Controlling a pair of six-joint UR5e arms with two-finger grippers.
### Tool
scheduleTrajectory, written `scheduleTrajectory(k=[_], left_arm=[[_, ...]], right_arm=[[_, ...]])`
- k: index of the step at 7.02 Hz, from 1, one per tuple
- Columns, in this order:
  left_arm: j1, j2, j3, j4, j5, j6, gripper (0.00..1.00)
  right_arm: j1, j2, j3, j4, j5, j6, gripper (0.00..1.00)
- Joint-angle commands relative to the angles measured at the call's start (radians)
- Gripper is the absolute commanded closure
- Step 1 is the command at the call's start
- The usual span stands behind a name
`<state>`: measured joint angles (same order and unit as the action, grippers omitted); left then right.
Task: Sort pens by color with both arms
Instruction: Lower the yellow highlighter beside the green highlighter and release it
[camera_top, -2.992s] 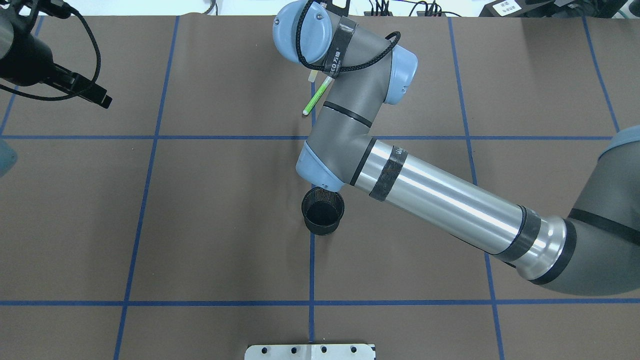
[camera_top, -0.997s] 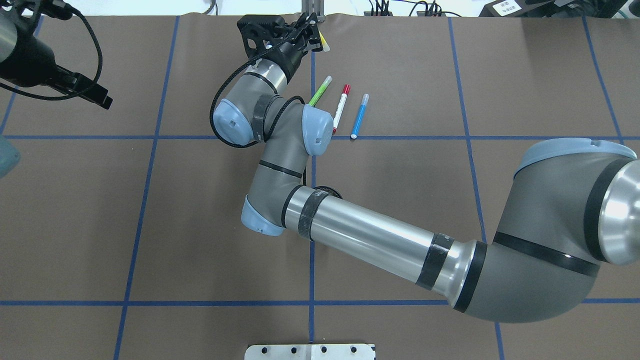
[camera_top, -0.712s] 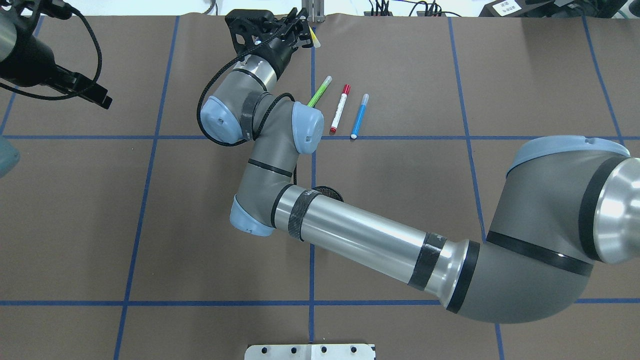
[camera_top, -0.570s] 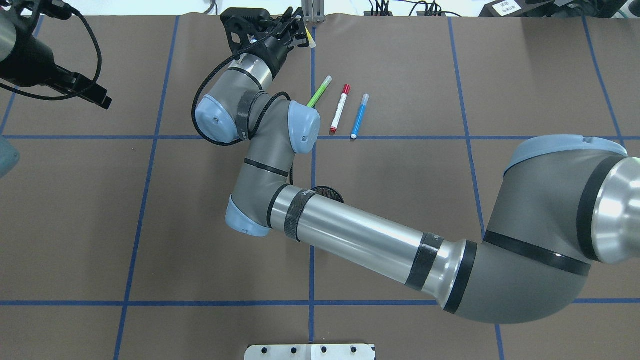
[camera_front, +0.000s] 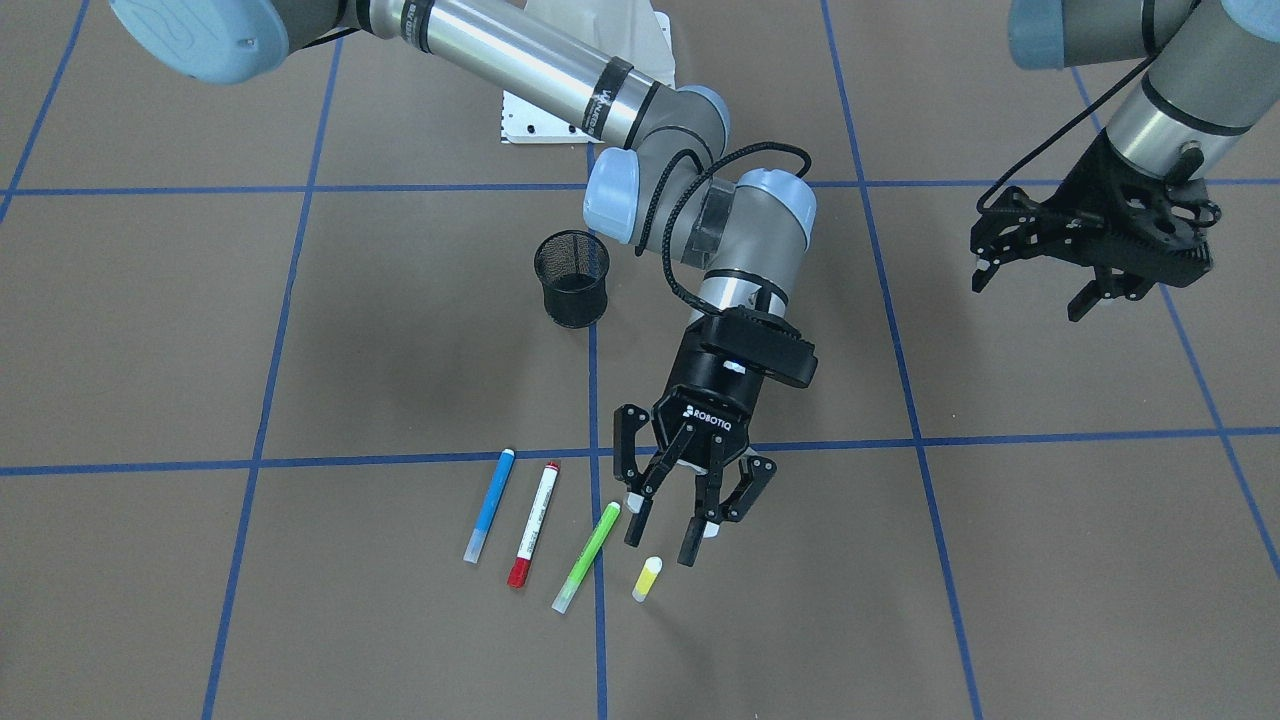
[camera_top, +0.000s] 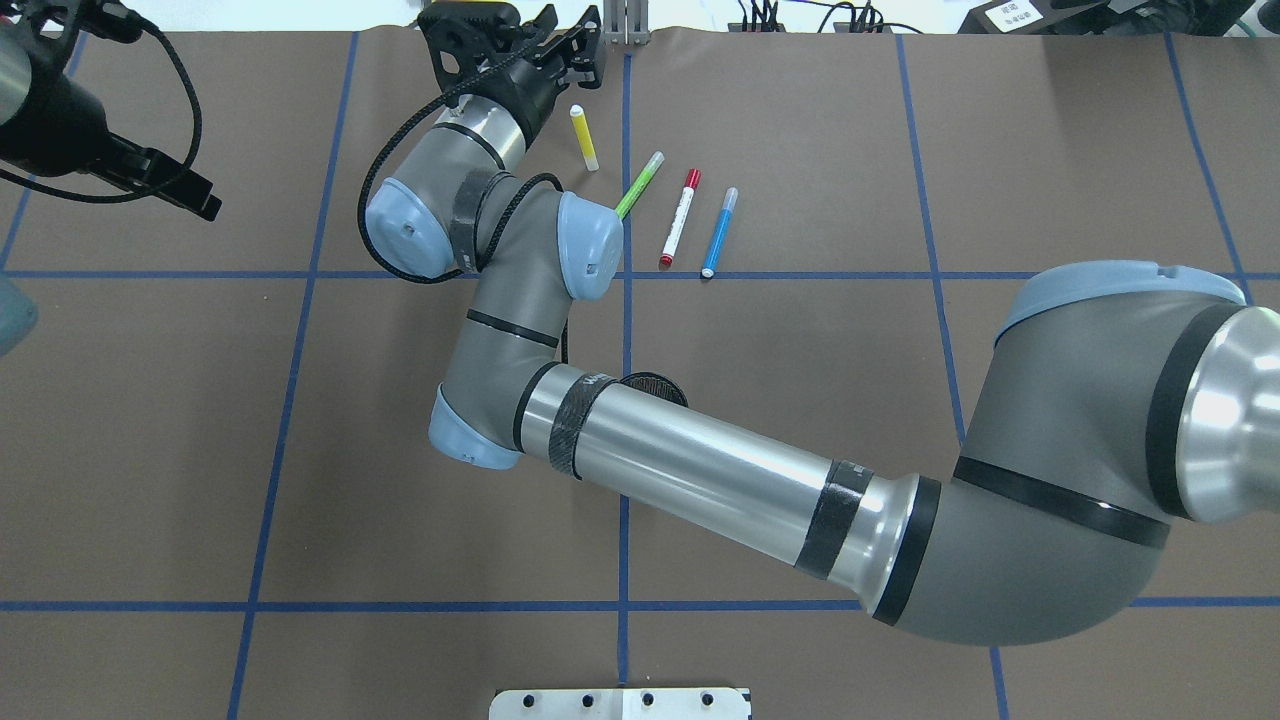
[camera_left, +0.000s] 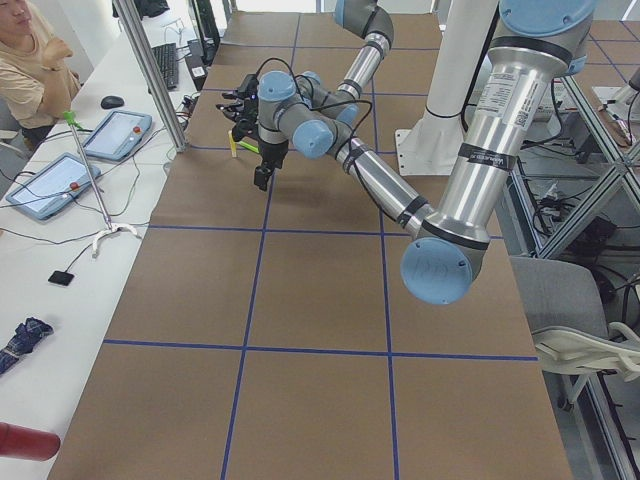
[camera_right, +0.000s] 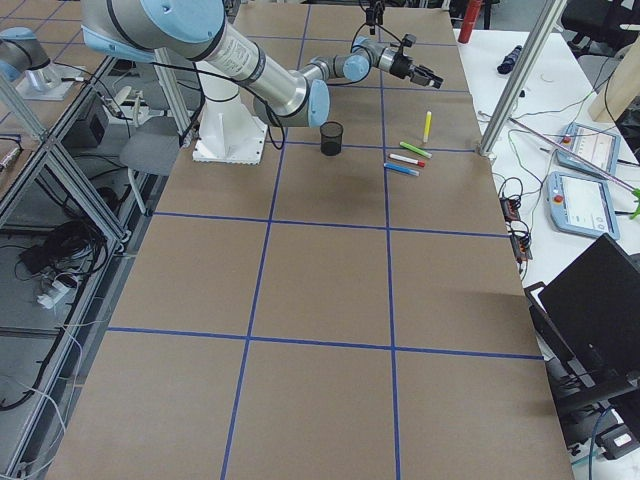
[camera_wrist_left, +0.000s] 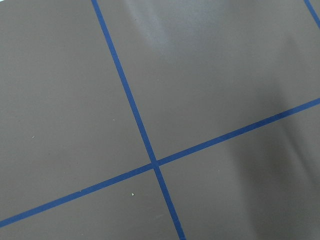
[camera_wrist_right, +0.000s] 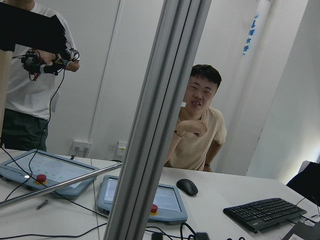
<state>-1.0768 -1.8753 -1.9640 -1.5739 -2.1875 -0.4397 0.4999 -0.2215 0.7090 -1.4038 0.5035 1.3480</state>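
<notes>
Right gripper hangs open, the yellow pen upright at its 6 o'clock; placing looks done. Next, lift clear without nudging it. Left gripper open too.

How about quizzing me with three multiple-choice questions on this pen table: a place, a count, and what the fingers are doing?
1. Which pen is closest to the right gripper? A blue, B yellow, C red-ended.
2. How many pens are there? A two, B three, C four.
3. The right gripper's fingers are: A shut on yellow, B open and empty, C shut on green.

1 B: the yellow pen is right by the fingertips.
2 C: the blue pen, red-ended pen and green pen lie side by side, and the yellow pen is upright.
3 B: the fingers are spread with nothing between them.
</notes>
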Motion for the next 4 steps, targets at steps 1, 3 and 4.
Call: scheduleTrajectory(k=[1,3,4], left_arm=[[0.0,-0.002,0.0,0.0,0.0,0.001,0.01],[0.0,-0.002,0.0,0.0,0.0,0.001,0.01],[0.0,-0.004,0.0,0.002,0.0,0.001,0.01]], right_arm=[[0.0,0.011,0.001,-0.001,0.001,-0.016,0.01],[0.0,0.017,0.009,0.0,0.02,-0.017,0.01],[0.002,0.019,0.042,0.002,0.053,-0.017,0.01]])
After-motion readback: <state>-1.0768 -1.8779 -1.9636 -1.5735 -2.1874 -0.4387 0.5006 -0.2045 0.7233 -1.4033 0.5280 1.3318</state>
